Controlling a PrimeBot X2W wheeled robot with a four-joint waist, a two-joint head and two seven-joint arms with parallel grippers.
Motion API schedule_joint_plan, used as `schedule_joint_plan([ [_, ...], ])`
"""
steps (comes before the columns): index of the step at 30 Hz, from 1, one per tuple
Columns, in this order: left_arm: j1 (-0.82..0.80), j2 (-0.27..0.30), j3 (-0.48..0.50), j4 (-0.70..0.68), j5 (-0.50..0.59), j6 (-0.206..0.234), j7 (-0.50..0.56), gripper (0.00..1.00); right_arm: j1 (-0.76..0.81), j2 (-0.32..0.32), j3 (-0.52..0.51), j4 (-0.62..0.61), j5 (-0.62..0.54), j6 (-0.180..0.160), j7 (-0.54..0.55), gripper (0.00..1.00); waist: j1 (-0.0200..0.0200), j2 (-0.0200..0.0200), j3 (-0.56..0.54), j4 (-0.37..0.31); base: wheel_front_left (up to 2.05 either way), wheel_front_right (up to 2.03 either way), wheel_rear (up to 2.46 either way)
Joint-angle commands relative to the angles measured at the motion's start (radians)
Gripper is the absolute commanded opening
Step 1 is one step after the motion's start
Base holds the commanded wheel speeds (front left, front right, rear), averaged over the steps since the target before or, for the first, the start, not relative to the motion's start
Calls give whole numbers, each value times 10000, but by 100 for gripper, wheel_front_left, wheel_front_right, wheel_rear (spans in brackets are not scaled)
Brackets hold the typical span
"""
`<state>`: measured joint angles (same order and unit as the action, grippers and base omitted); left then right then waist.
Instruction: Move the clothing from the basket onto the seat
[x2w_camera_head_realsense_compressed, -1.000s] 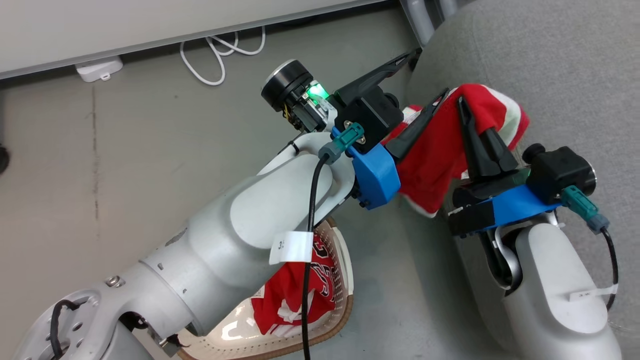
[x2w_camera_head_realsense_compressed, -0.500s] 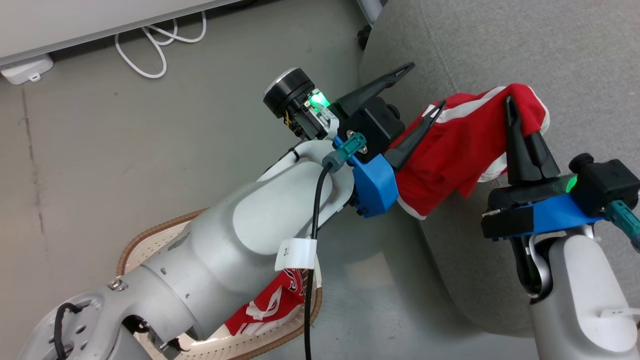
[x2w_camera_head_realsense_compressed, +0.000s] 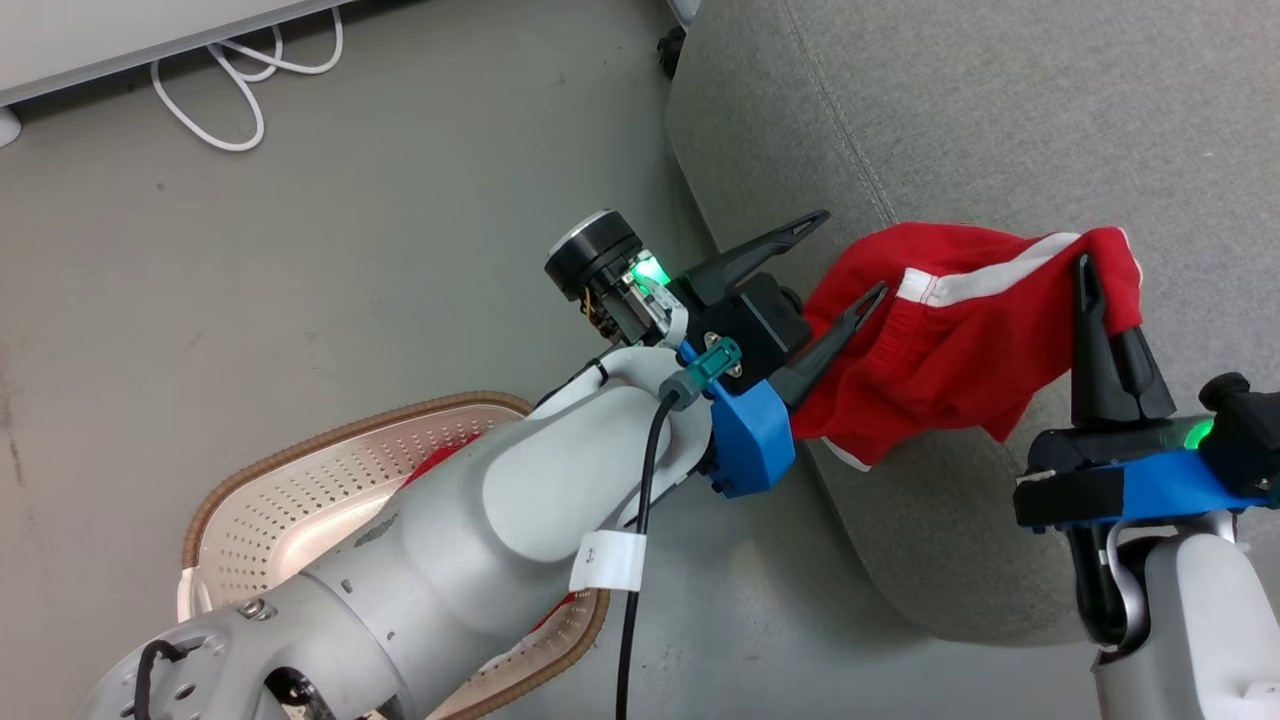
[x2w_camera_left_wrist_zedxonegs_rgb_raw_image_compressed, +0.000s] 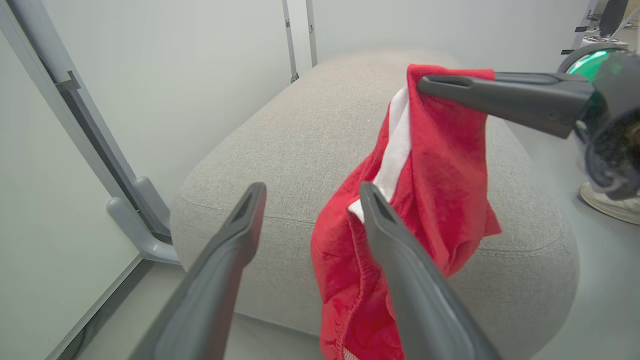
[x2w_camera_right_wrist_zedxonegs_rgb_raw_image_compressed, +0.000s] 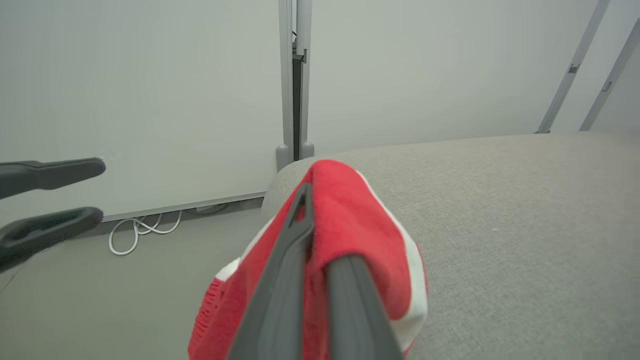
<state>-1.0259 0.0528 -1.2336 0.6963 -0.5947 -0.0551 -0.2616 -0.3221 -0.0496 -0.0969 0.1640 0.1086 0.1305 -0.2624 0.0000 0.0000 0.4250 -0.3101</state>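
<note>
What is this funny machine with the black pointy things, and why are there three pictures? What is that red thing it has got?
It is a robot with two arms. The pointy things are its fingers, two per gripper. One picture comes from a camera on its head, looking down; the others from cameras on its wrists. The right gripper is pinched shut on a red garment with white bands, hanging by the edge of the grey seat. The left gripper is open beside it. On the floor stands a white basket with more red cloth inside.
</note>
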Motion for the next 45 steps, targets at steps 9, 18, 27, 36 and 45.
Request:
schedule_joint_plan([
  [9,193,1,121,-249,170,47,-51,100,168,-16,-147,-122,244,5,-38,0,0,0,29,-85,0,0,0],
  [18,156,261,439,-767,463,210,-51,100,-882,-319,-272,-641,-1,3,-38,0,0,0,344,-145,0,0,0],
  [27,-282,779,561,-1251,801,291,13,100,-3102,-1417,-1220,-1388,147,3,-38,0,0,0,1529,-170,0,0,0],
  [36,-1242,1472,537,-2066,1210,443,619,100,-5515,-3327,-3503,-1398,568,3,-36,0,0,0,3467,-31,0,0,0],
  [45,-1760,2111,584,-2922,1489,664,1036,100,-6420,-4405,-4635,-57,707,3,-36,0,0,0,4672,-47,0,0,0],
])
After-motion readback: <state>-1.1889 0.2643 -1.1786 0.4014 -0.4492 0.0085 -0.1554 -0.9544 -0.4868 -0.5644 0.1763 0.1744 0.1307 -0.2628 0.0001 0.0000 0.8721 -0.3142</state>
